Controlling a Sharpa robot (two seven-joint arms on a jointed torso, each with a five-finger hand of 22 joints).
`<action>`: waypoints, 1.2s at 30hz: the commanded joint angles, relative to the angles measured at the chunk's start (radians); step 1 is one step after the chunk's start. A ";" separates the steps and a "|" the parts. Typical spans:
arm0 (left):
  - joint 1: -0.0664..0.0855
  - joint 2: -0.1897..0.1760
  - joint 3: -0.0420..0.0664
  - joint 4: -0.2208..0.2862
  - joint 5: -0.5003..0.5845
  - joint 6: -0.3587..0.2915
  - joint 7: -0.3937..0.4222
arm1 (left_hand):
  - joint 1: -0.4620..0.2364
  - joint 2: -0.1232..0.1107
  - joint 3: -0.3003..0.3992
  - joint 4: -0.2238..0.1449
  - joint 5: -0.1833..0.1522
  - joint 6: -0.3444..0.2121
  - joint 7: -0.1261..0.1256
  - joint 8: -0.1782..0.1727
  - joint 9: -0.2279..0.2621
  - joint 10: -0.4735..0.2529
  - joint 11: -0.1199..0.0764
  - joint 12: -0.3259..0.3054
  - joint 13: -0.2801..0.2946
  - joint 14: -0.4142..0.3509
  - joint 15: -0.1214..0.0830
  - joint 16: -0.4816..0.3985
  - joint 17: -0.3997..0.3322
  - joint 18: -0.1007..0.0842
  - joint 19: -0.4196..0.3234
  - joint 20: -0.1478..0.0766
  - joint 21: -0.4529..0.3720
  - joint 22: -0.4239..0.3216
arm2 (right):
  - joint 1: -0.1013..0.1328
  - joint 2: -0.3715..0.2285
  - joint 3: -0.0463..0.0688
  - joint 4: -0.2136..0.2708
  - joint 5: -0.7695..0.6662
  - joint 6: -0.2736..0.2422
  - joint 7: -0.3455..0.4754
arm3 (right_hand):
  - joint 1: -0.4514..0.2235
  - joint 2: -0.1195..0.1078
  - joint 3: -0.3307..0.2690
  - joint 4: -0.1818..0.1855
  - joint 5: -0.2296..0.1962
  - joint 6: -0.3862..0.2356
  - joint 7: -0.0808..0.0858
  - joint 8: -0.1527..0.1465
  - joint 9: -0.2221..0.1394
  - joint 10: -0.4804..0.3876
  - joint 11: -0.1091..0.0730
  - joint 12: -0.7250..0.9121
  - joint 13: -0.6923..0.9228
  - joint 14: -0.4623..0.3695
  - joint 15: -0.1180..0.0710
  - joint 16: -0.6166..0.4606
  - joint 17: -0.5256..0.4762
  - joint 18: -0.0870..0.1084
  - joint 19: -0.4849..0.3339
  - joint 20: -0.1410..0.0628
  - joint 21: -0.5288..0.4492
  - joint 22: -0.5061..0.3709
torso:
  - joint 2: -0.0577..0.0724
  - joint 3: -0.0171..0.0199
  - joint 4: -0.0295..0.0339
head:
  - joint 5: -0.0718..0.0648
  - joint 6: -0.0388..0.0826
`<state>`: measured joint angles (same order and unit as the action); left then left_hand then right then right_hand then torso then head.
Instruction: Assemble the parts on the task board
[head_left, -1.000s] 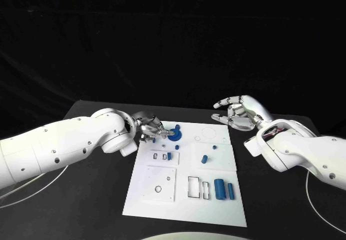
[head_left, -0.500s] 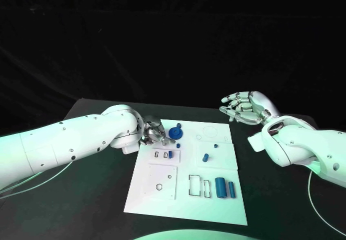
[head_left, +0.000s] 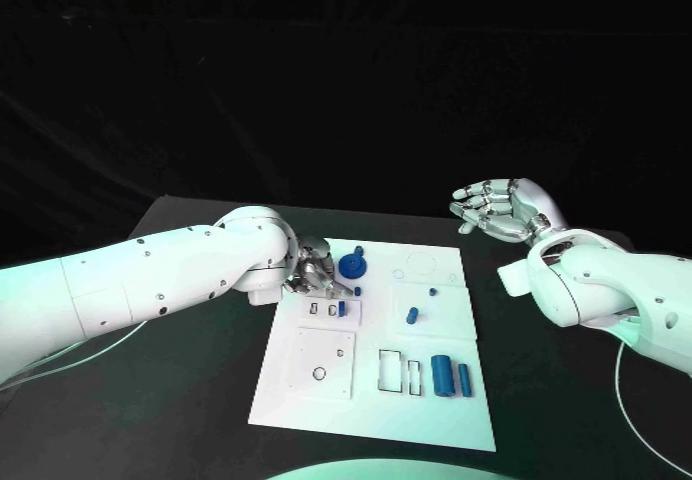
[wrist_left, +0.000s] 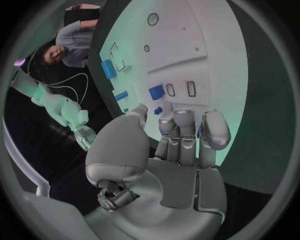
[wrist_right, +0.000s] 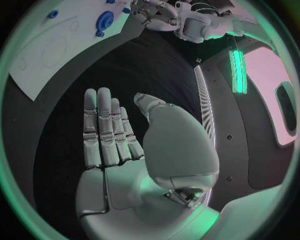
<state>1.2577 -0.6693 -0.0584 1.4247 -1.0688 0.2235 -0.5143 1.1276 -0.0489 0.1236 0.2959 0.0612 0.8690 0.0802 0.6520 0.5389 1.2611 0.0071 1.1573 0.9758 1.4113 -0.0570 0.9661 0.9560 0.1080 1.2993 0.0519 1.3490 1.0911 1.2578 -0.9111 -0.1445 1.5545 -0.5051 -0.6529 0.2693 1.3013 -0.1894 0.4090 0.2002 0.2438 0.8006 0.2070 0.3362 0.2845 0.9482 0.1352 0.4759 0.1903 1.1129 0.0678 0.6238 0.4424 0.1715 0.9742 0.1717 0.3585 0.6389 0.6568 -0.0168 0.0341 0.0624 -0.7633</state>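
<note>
The white task board (head_left: 433, 400) lies in the middle of the black table. At its far left stands a round blue part (head_left: 351, 266), and my left hand (head_left: 317, 276) is right beside it, fingertips down at the board's left edge. In the left wrist view that hand (wrist_left: 178, 135) has its fingers curled over the board (wrist_left: 181, 45), with blue showing between them and nothing pinched. My right hand (head_left: 498, 208) hangs raised beyond the board's far right corner. In the right wrist view it (wrist_right: 112, 135) is flat and holds nothing.
One thick blue cylinder (head_left: 450, 378) and a thin blue bar (head_left: 413, 377) lie near the board's front. Small blue pieces (head_left: 410, 318) and pegs (head_left: 430, 294) sit mid-board. A raised white plate (head_left: 320, 366) occupies the front left. Black table (head_left: 173, 400) surrounds the board.
My left hand has slid a little nearer along the board's left edge, staying by the round blue part. My right hand has drawn back to the right and sunk a little, its fingers coming together.
</note>
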 joint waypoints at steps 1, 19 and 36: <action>0.003 0.010 -0.001 -0.004 -0.012 0.051 -0.010 | -0.009 -0.001 -0.008 0.000 -0.005 0.005 -0.001 0.006 0.002 -0.006 0.000 -0.004 -0.001 0.003 0.003 -0.004 0.001 -0.014 0.003 0.002 0.006 0.003 | 0.000 0.004 0.000 -0.004 0.034 -0.010 0.041 | -0.001 -0.008 0.005 -0.004 0.003 0.008 0.005 -0.008 -0.005 0.009 0.004 -0.014 -0.020 0.005 0.003 -0.032 -0.012 0.009 0.004 0.007 -0.017 -0.017 | 0.000 0.0003 0.0000 | 0.002 -0.007; 0.003 0.048 -0.007 -0.037 -0.006 0.087 -0.013 | 0.005 0.015 -0.003 -0.002 -0.004 0.005 -0.004 0.008 0.008 -0.016 -0.003 -0.015 -0.016 0.003 0.002 -0.006 0.002 -0.014 0.002 0.002 0.009 0.008 | 0.000 0.009 -0.001 -0.005 0.037 -0.015 0.042 | -0.008 -0.006 0.005 -0.011 0.018 0.013 0.008 -0.020 -0.015 0.017 0.007 -0.033 -0.055 0.010 0.008 -0.085 -0.028 0.009 0.009 0.012 -0.048 -0.051 | -0.001 -0.0006 -0.0001 | 0.000 -0.013; 0.003 0.062 -0.015 -0.054 0.006 0.113 -0.015 | 0.065 0.027 0.030 -0.003 -0.003 0.005 -0.007 0.013 0.021 -0.017 -0.005 -0.015 -0.016 0.004 0.000 -0.010 0.006 -0.015 0.001 0.001 0.016 0.018 | -0.002 0.013 -0.003 -0.006 -0.013 -0.013 0.039 | -0.009 -0.004 0.006 -0.017 0.022 0.012 0.011 -0.026 -0.020 0.015 0.011 -0.040 -0.071 0.001 0.013 -0.111 -0.034 0.008 0.003 0.016 -0.066 -0.068 | -0.001 0.0004 -0.0003 | -0.002 -0.019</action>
<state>1.2593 -0.6097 -0.0739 1.3700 -1.0741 0.3089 -0.5277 1.1852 -0.0199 0.1497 0.2919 0.0613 0.8726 0.0766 0.6614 0.5593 1.2435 0.0036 1.1394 0.9593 1.4112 -0.0569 0.9623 0.9601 0.1082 1.2992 0.0519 1.3596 1.1081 1.2569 -0.8995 -0.1472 1.5484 -0.4819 -0.6674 0.2981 1.3005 -0.1900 0.4140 0.1888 0.2615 0.8082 0.2065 0.3146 0.2656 0.9590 0.1460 0.4417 0.1199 1.1160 0.0791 0.5172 0.4102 0.1707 0.9765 0.1828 0.2956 0.5709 0.6567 -0.0169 0.0341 0.0605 -0.7813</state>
